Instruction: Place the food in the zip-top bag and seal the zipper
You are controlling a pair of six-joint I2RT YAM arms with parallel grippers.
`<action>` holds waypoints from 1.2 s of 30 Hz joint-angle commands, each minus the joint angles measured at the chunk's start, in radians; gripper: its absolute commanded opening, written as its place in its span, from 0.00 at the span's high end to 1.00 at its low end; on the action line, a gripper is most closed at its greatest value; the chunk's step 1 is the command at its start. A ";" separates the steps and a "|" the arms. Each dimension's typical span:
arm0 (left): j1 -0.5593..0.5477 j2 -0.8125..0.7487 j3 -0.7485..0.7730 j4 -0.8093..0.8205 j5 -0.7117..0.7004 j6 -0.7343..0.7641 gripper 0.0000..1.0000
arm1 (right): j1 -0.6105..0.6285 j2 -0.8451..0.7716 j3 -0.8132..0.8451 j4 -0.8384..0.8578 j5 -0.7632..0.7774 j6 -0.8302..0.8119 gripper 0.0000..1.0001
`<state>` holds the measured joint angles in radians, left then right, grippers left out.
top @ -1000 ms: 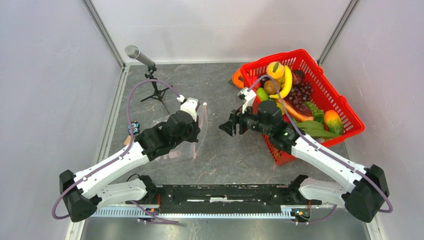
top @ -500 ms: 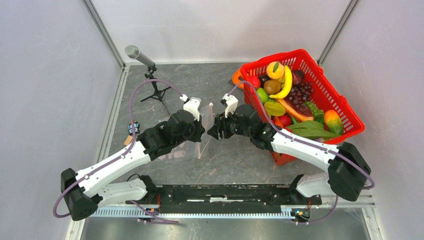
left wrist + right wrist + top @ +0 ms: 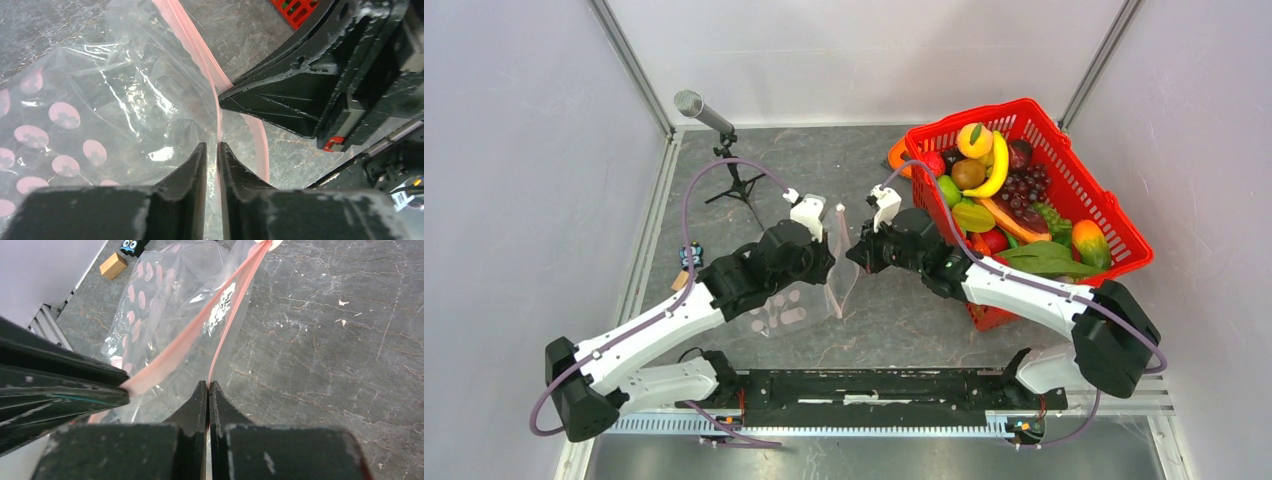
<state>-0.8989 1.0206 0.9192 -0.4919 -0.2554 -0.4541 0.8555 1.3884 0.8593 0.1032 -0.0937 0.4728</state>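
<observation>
left pincer (image 3: 210, 150) nearly together, loose around one lip of the zipper (image 3: 200, 324); right pincer (image 3: 208, 385) tips together, pinching the other lip, facing it from the right. zip-top bag (image 3: 789, 312) mouth spread between them at mid table (image 3: 894, 325), body trailing left and near. food (image 3: 1009, 190) sits in red basket (image 3: 1084, 185), far right
</observation>
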 commanded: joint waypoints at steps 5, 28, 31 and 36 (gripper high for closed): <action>-0.008 0.070 0.051 0.010 0.085 0.009 0.58 | 0.005 -0.071 -0.051 0.134 0.005 0.053 1.00; -0.213 0.317 0.304 -0.301 -0.363 -0.019 0.52 | 0.018 -0.144 -0.084 0.076 0.206 0.158 1.00; -0.225 0.330 0.313 -0.302 -0.394 -0.025 0.63 | 0.018 -0.153 -0.094 0.075 0.211 0.159 1.00; -0.234 0.308 0.316 -0.295 -0.429 -0.030 0.80 | 0.017 -0.155 -0.105 0.069 0.197 0.144 1.00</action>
<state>-1.1217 1.3487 1.1889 -0.7853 -0.6003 -0.4564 0.8688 1.2575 0.7654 0.1638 0.0917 0.6170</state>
